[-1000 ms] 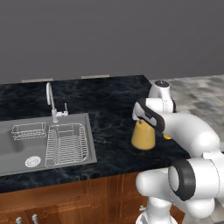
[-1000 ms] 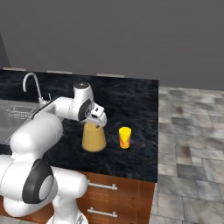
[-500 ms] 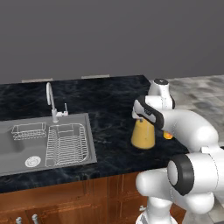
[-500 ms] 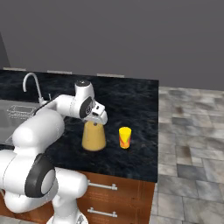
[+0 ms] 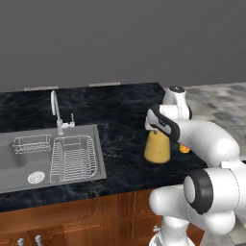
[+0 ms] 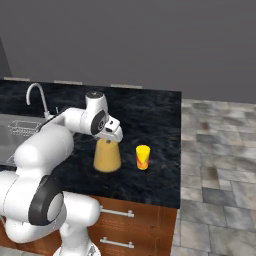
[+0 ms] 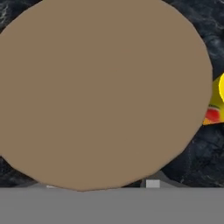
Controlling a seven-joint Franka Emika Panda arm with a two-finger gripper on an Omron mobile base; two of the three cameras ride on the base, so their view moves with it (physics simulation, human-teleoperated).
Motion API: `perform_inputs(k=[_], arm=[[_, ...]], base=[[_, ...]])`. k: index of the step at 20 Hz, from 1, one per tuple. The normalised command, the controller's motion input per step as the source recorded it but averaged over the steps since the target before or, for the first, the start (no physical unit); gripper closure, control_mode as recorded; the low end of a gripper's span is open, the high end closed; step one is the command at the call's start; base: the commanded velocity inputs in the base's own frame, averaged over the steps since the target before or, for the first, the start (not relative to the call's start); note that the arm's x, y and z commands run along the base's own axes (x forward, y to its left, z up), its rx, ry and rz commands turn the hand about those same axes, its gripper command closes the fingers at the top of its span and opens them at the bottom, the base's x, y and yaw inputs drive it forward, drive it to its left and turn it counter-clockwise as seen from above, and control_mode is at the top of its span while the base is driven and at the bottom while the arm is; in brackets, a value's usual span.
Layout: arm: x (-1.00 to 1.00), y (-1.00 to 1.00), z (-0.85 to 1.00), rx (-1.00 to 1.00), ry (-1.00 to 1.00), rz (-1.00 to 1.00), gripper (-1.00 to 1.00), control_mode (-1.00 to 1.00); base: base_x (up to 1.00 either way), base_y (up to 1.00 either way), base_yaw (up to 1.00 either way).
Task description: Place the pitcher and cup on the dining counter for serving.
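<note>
Sink [image 5: 48, 156]: a steel basin with a wire rack, set into the left end of the dining counter [image 5: 120, 103]; the curved tap [image 5: 56, 111] stands at its back edge.
Dining counter: a long black marbled top on brown wooden cabinets; in the right base view it ends where the tiled floor [image 6: 220, 165] begins.
Pitcher [image 6: 107, 155]: stands upright on the stone right of the sink, toward the front edge, its cone an opaque tan-yellow. In the hand view its tan lid [image 7: 105, 92] is seen from straight above, very close.
Gripper [image 6: 111, 135]: sits right down on the top of the pitcher, pointing downward. Its fingers are hidden by the hand and the lid, so I cannot tell whether the jaws are gripping the top or just standing around it.
Cup [image 6: 143, 157]: yellow with a red-orange mark, upright just beside the pitcher on its right, a small gap between them, also on the black stone.
Progress: both things already rest on the dining counter, side by side, but the pitcher has yet to be picked up.
Left to do: as I judge it, to grip the pitcher and move it without tipping it; the cup is close enough to be knocked.
</note>
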Motion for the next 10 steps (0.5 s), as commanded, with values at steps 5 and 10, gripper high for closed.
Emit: perform_inputs(k=[5, 10], arm=[[-0.34, 0.00, 0.03, 0.00, -0.09, 0.01, 1.00, -1.00], [-0.52, 0.03, 0.14, 0.00, -0.18, 0.02, 1.00, -1.00]], base=[[0.00, 0.00, 0.00], [0.00, 0.00, 0.00]])
